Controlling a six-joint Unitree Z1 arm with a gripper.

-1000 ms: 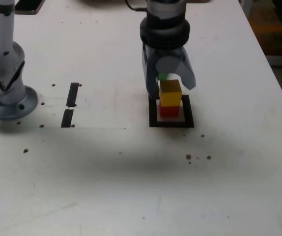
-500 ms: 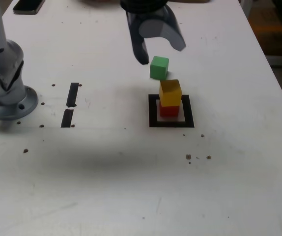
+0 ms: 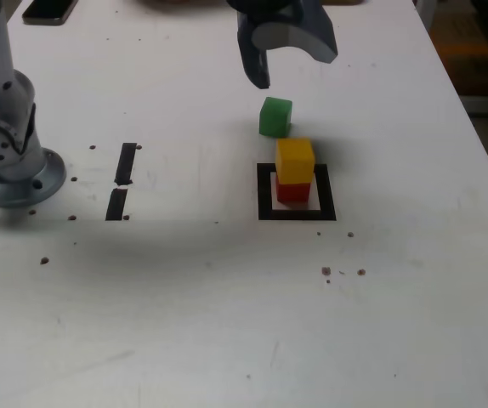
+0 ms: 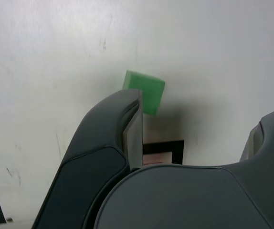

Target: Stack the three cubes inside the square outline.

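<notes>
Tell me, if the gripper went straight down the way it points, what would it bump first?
Probably the green cube. The open gripper hangs above it, and the wrist view shows that cube ahead at the left finger's tip. Depth is hard to judge, so it might meet bare table beside the cube instead.

We are looking at a white table (image 3: 227, 323) carrying a black tape square (image 3: 265, 189), a red cube (image 3: 293, 192) lying inside it, a green cube (image 3: 275, 117) sitting just behind the outline, two tape strips (image 3: 122, 183) and the arm's base (image 3: 14, 174).
</notes>
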